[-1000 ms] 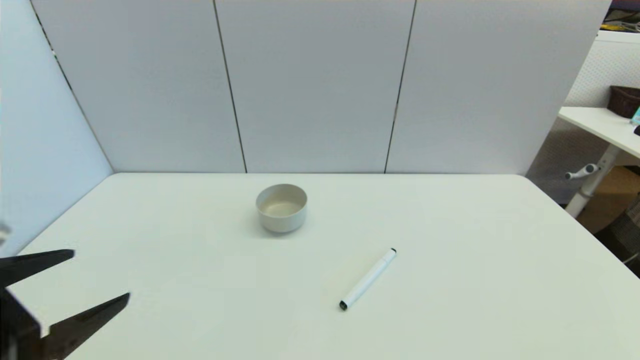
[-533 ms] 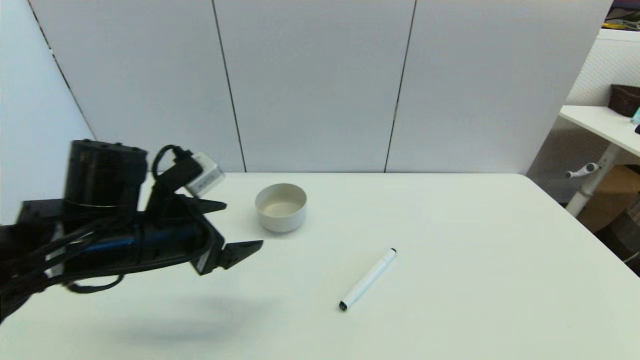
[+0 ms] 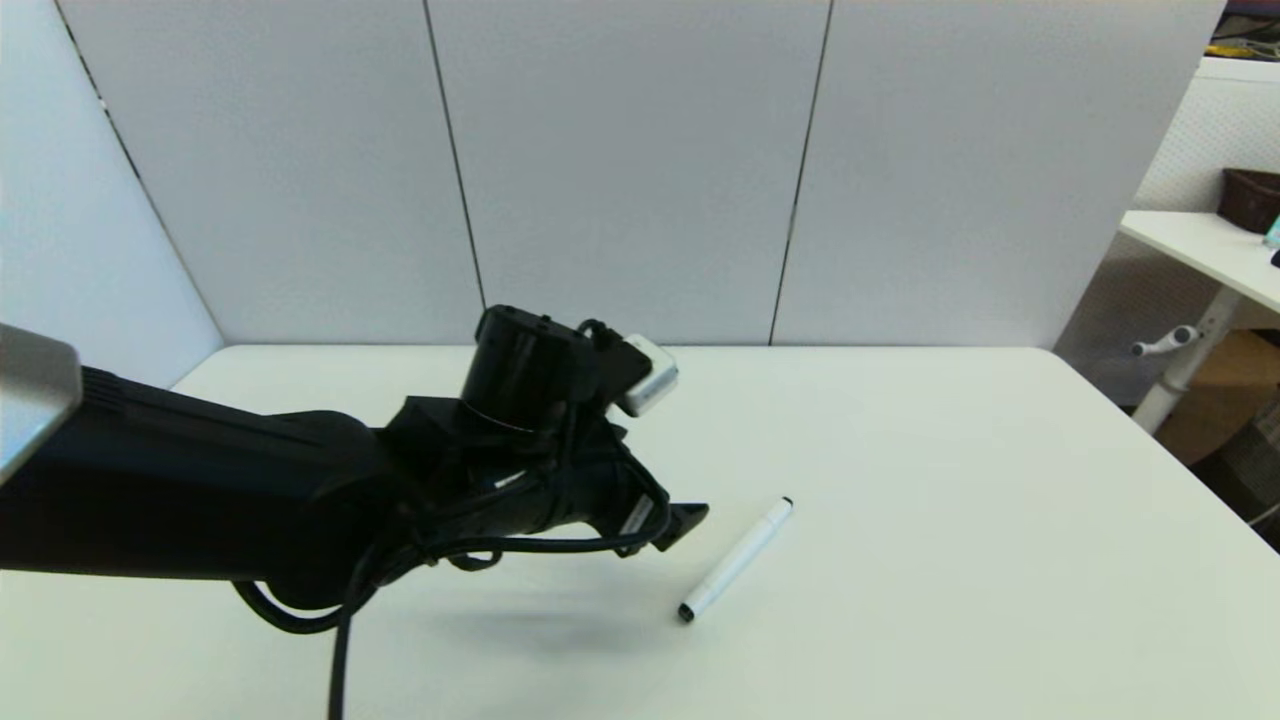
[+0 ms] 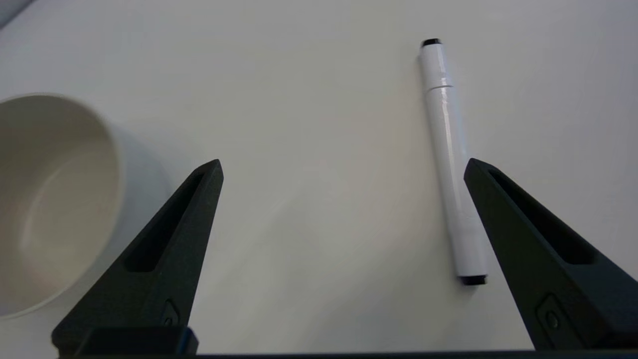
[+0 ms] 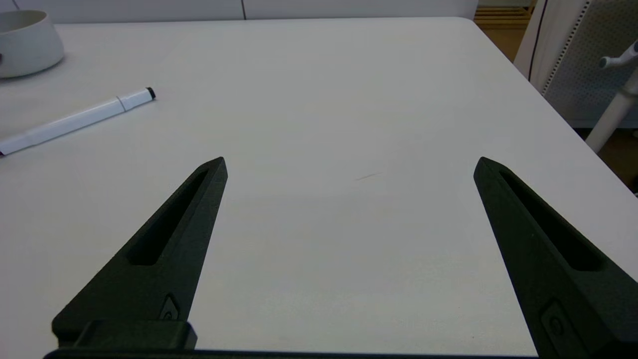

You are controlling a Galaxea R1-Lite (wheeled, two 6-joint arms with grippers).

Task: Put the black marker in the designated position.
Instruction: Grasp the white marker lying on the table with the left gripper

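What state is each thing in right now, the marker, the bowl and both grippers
black marker: lying flat on the table, capped, not gripped.
bowl: upright, nothing visible inside.
left gripper: open, above the table beside the marker.
right gripper: open, holding nothing, away from the marker.

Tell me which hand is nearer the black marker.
Left. The left hand hovers open beside the black marker, one finger close alongside its barrel without touching. The right hand is open too, off to the marker's right over bare table.
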